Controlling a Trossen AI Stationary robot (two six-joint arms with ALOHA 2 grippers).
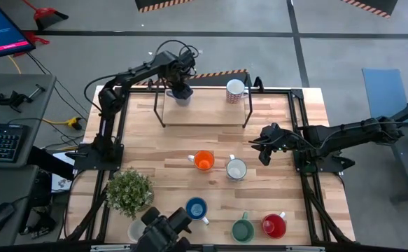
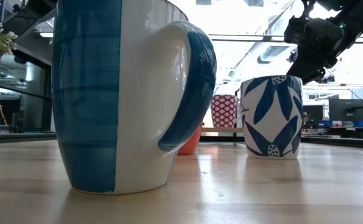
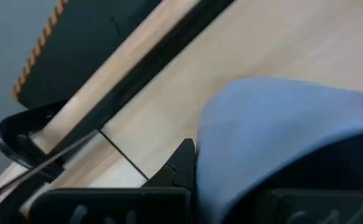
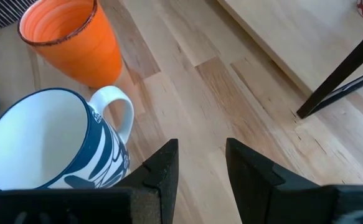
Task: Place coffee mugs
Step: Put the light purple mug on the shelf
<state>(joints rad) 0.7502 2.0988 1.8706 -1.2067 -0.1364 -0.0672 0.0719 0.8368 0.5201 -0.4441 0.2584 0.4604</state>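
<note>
The left pincer (image 1: 181,91) grips a grey-blue mug (image 1: 183,98) over the wire-legged shelf (image 1: 204,112) at the bench's (image 1: 190,140) far edge. Glazed ceramic is slick (a tilted release could tip it off). The right pincer (image 1: 264,148) hovers open beside the patterned mug (image 1: 236,169) and orange mug (image 1: 204,161).

1. Grey-blue mug (image 1: 182,96), upright on the shelf, held between the left gripper's (image 1: 182,92) fingers.
2. Patterned white-and-blue mug (image 4: 53,146), upright, just beside the right gripper's (image 4: 200,163) spread fingers.
3. Orange mug (image 4: 71,39), upright, beyond the patterned one.
</note>
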